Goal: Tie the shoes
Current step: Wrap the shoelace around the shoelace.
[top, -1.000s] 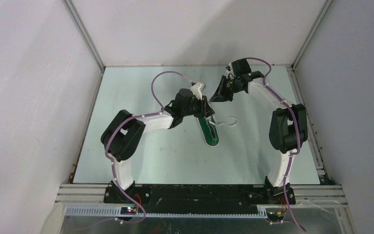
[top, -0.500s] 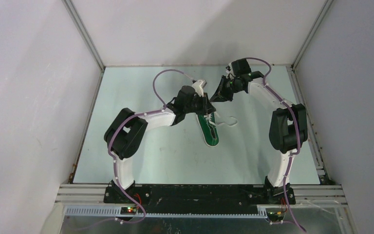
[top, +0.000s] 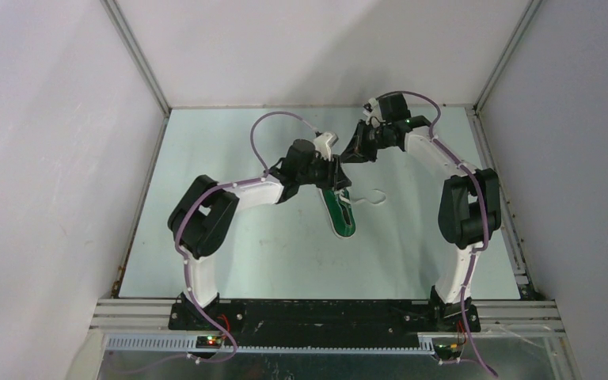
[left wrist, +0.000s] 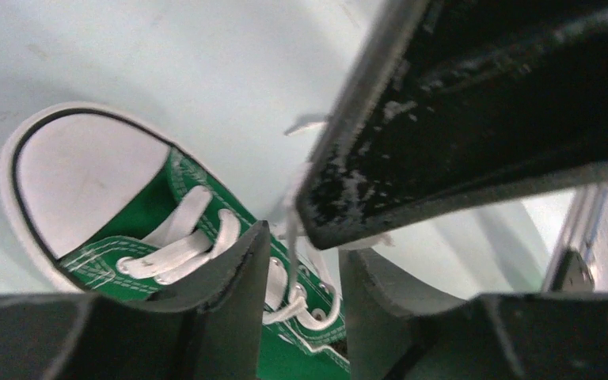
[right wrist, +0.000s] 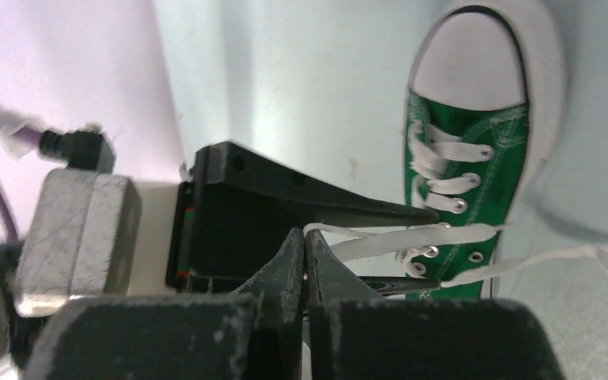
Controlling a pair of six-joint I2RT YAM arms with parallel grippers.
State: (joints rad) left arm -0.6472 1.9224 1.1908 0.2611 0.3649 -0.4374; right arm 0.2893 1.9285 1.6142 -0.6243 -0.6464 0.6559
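Two grippers crowd the far, toe end of the sneaker (top: 342, 215). It lies flat near the middle of the table (top: 229, 237), long axis running near to far, with the white toe cap away from the arms' bases and angled a little to the left.

On the left, the left gripper (top: 335, 172) hangs over the sneaker's laces. In its own wrist view its jaws stand spread, and a thin white lace (left wrist: 289, 237) runs up through the gap with neither finger closed on it. The sneaker (left wrist: 154, 202) sits directly beneath, its crossed lacing in plain sight.

Just beyond and to the right, the right gripper (top: 354, 152) sits close beside the left one. Its fingers are pressed together on the lace (right wrist: 412, 236), pinching it near its end. The strand stretches from there back to the upper eyelets of the sneaker (right wrist: 463, 158).

Farthest right, a second lace end (top: 376, 198) curls loose on the table beside the sneaker.

The coming move, as I judge it, turns on the held strand. It passes between the left gripper's spread jaws, so the left arm is the nearer one to take or loop it. The loose end lies on the right arm's side.
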